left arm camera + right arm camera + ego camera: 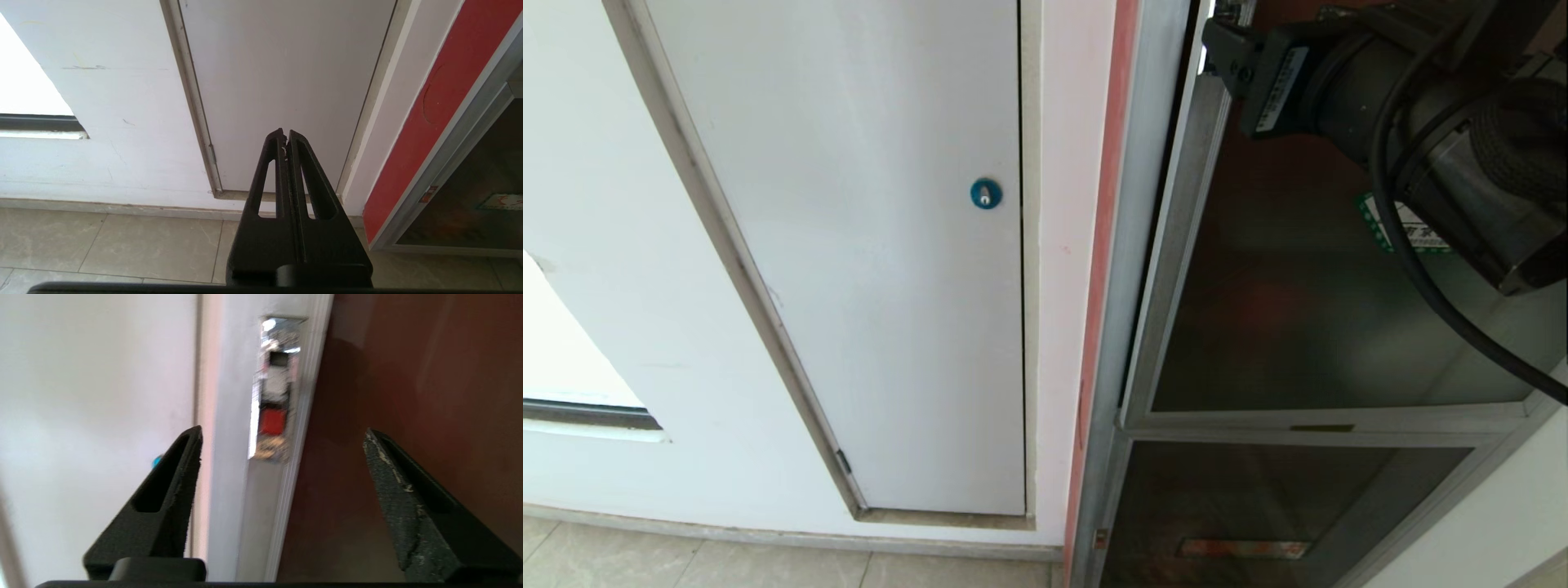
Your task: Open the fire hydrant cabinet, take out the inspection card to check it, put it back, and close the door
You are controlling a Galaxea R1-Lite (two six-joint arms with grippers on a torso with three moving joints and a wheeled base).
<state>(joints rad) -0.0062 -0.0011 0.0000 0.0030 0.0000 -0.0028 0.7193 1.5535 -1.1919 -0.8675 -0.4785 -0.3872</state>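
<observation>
The fire hydrant cabinet [1131, 204] stands at the right, its silver frame beside a red edge strip. Its door [1282, 310], dark tinted glass in a silver frame, carries a green-edged sticker [1413, 233] partly behind my right arm [1380, 90]. A thin dark gap runs along the door's latch side. In the right wrist view my right gripper [282, 430] is open, close in front of the door frame's chrome latch [273, 392] with its red button, and nothing lies between the fingers. The inspection card is out of view. My left gripper [284, 131] is shut and empty, hanging low.
A plain white panel door [874, 245] with a round blue lock [985, 193] fills the wall left of the cabinet. A smaller dark glass panel [1241, 490] with a red label strip sits below the door. Beige floor tiles [122, 245] run along the wall's foot.
</observation>
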